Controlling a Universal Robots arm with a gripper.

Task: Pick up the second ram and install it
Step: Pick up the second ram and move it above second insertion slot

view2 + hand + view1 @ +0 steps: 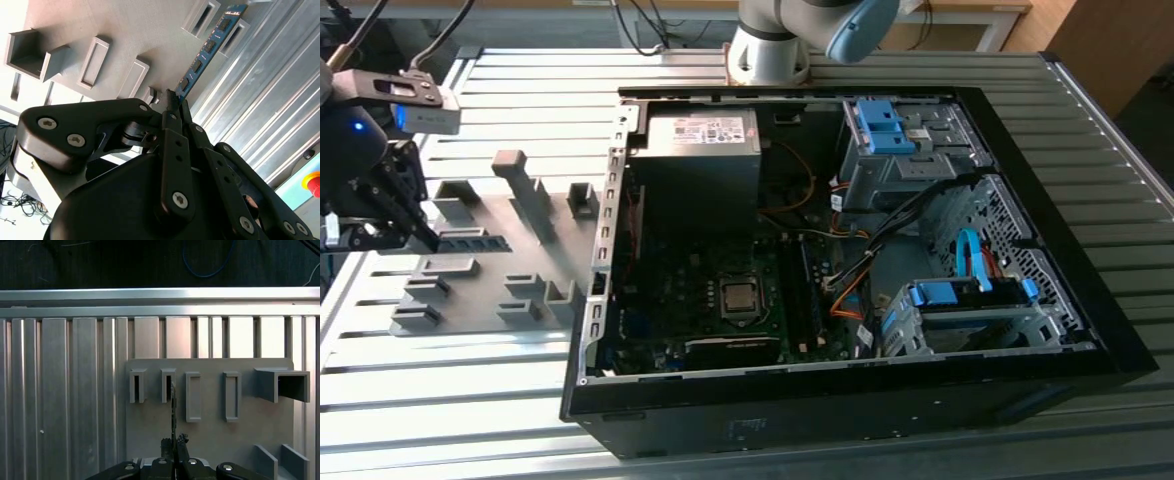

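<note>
The work surface is a ribbed aluminium table (520,90), also seen in both wrist views (270,100) (60,390). Its far edge in the first wrist view ends against a dark background with a hanging cable.

**Fixtures on the table**
- A grey slotted tray (494,215) lies on the exterior view's left. It carries upright rectangular holders and open pockets, visible in both wrist views (125,30) (210,435).
- An open computer case (854,400) lies on its side just beside the tray, toward the exterior view's right. Inside it are the motherboard (680,300), a processor socket (740,297), a power supply (700,140) and blue drive brackets (881,125).
- The arm base (767,50) stands behind the case.

**Tool**
- The tool (387,215) hangs over the tray at the exterior view's far left.
- In both wrist views the tool (175,102) (175,442) is closed, with its fingertips clamped on one end of the second ram.

**Task item**
- The second ram (210,47) is a thin blue stick with black chips. It extends away from the fingertips across the tray, toward the slotted holders near the tray's edge.
- In the first wrist view the second ram (173,410) appears edge-on, in line with one narrow holder.
- Whether its far end rests in a holder cannot be determined.
</note>
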